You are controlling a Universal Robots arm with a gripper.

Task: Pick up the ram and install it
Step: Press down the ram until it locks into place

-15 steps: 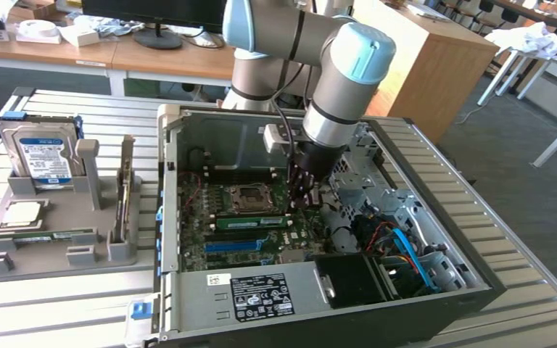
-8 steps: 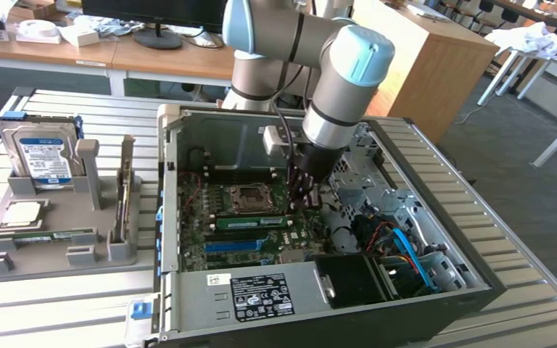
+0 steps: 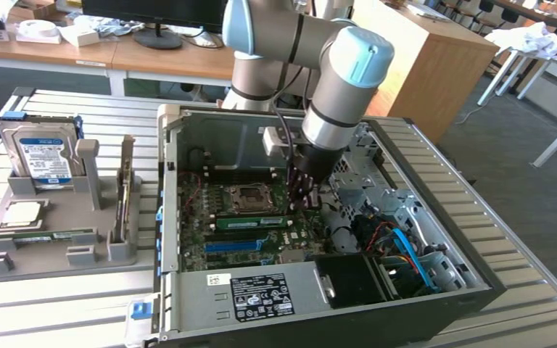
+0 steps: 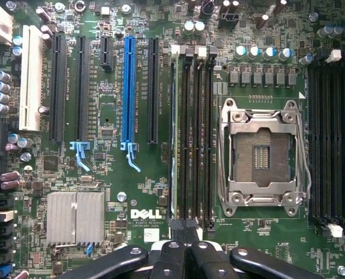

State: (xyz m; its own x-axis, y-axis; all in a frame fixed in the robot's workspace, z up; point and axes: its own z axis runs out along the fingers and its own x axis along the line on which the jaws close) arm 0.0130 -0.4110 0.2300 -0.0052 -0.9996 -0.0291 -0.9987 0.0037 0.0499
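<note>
Green ram point(image 4: 173, 139) seated in slot under closed hand point(image 4: 184, 232).

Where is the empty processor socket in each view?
Exterior view: processor socket inside the open case, beyond the blue expansion slot.
Wrist view: processor socket between two banks of black memory slots.
Shared landmark: the blue expansion slot.

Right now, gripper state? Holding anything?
Gripper: shut, fingers together inside the computer case, right above the motherboard's memory slots. Whether it grips the ram standing in the slot beneath cannot be told.
</note>
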